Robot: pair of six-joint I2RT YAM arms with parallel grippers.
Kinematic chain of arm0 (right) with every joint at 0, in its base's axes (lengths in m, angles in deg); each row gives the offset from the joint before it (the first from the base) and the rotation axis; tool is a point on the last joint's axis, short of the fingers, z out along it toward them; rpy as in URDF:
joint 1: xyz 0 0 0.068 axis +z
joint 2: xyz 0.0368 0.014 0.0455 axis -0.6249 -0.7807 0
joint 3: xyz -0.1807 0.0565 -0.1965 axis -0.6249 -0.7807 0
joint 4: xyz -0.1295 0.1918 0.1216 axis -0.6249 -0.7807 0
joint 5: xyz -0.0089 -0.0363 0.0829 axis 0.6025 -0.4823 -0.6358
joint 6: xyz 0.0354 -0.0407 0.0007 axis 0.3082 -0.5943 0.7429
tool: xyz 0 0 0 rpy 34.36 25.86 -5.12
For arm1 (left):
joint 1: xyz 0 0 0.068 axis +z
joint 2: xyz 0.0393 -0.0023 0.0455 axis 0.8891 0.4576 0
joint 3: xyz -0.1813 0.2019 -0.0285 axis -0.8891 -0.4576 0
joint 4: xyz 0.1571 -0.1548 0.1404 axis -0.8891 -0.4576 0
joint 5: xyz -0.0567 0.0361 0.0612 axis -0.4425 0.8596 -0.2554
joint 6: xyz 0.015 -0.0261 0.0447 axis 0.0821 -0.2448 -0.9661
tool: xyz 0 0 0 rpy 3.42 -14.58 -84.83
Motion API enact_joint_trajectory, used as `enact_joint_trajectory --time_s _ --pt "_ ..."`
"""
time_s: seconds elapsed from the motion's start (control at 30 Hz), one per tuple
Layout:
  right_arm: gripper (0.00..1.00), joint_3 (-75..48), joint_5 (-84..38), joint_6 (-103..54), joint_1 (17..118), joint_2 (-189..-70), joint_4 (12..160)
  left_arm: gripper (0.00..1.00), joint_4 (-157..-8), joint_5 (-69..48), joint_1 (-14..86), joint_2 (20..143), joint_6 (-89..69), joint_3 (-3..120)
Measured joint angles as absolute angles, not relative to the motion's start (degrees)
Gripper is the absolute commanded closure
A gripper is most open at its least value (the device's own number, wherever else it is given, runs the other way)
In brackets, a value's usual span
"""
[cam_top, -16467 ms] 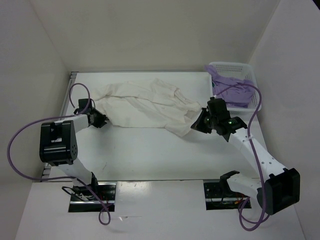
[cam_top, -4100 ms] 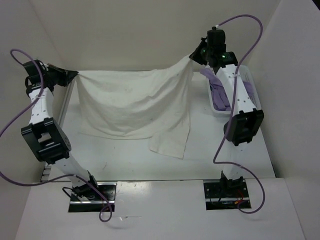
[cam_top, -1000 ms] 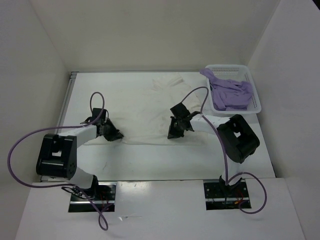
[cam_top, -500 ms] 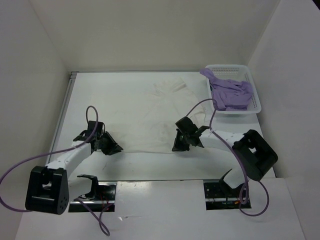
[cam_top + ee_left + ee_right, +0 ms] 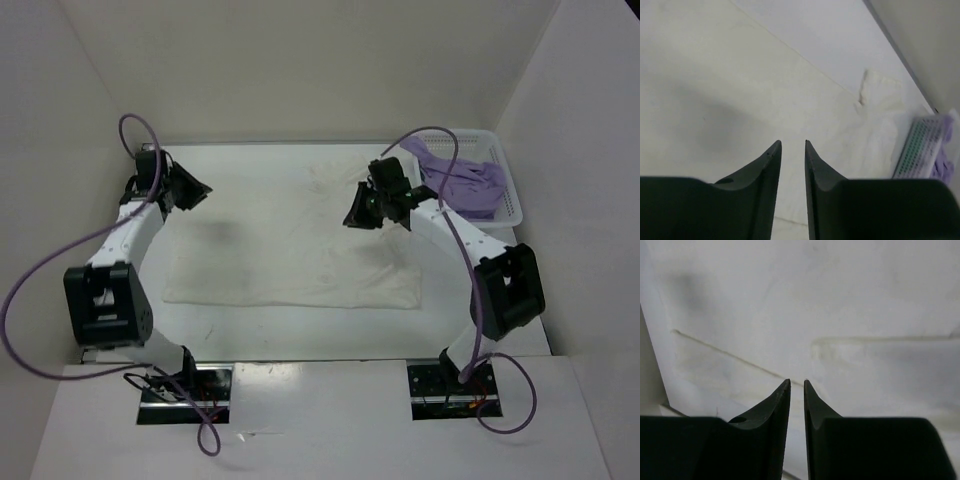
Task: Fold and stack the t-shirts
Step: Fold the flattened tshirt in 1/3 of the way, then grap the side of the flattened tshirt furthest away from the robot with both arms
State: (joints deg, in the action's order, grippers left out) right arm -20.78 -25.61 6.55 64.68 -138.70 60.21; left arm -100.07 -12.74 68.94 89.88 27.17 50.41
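The left gripper [image 5: 195, 190] has its jaws a little apart, with nothing between them, and it is raised over the far left part of the white t-shirt [image 5: 300, 255]. The right gripper [image 5: 352, 218] is also slightly open and empty, over the shirt's far right part. The shirt lies spread flat on the table [image 5: 290, 335], with a bare strip along its near edge. The lavender t-shirt [image 5: 465, 185] is piled in the white basket [image 5: 512, 208] in the far right corner.

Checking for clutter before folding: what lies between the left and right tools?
Only the white t-shirt, spread flat on the table, as the top view shows.
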Motion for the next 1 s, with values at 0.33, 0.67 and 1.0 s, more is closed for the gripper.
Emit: enact_joint_trajectory --time_s 0.33,0.67,1.0 --pt "0.8 -5.4 -27.5 0.8 63.4 -156.9 61.5 0.51 -98.8 -3.3 75.7 127.3 25.0 73.8" --pt "0.78 -1.9 -30.6 -0.1 62.5 -161.4 61.7 0.51 -101.2 3.8 76.5 136.1 21.6 90.3" --pt "0.75 0.0 -31.4 -0.4 60.8 -162.1 62.0 0.58 -102.3 4.2 76.5 139.7 19.4 91.9"
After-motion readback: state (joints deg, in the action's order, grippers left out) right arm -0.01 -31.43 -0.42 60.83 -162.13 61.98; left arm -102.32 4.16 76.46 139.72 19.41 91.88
